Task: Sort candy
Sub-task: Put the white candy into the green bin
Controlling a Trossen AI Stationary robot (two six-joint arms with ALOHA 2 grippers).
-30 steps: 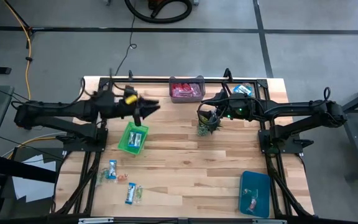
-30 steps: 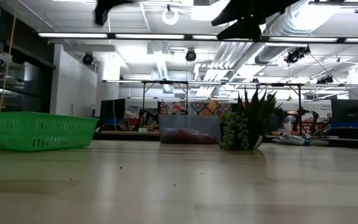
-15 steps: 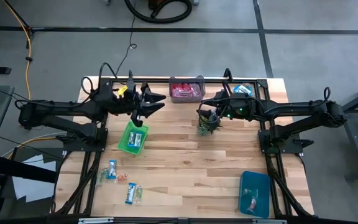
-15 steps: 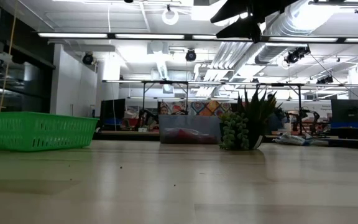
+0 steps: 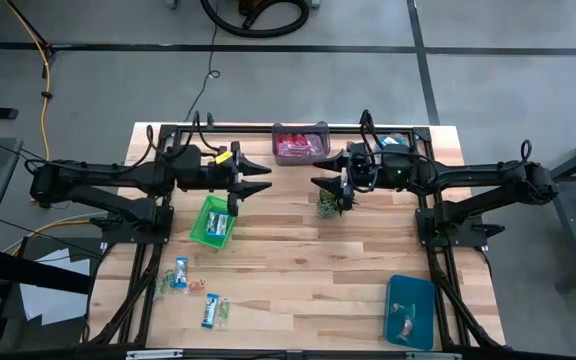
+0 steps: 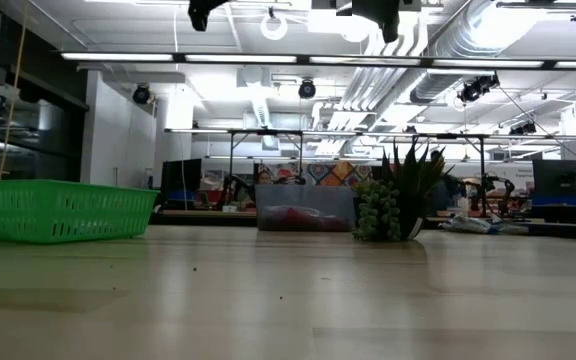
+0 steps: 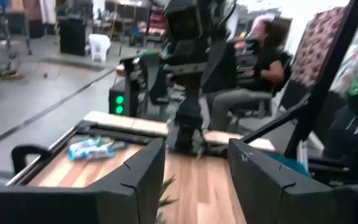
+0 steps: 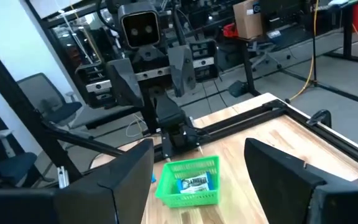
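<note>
Nearest, along the front edge of the slatted pale wood tabletop [image 5: 298, 270], loose candy [image 5: 211, 310] in crinkly blue-and-white and clear wrappers lies flat toward the front-left corner, and a smooth teal rectangular bin [image 5: 410, 311] with a few sweets in it sits at the front-right corner. Between them the boards run bare across the middle of the tabletop, open room for either arm. Farther in, a green mesh basket [image 5: 214, 221] with slotted plastic walls holds a blue-and-white sweet, left of centre. Above its far end the left gripper [image 5: 256, 180] hangs in the air, dark wedge-shaped fingers spread apart with nothing between them. Facing it, the right gripper [image 5: 326, 186] hovers over the spiky green plant [image 5: 329, 205], fingers likewise wide and empty; the two grippers stand near each other with a clear gap between. At the far edge a translucent rectangular bin [image 5: 300, 144] holds red and pink candy, and more blue-wrapped candy [image 5: 390, 144] lies toward the far-right corner.
</note>
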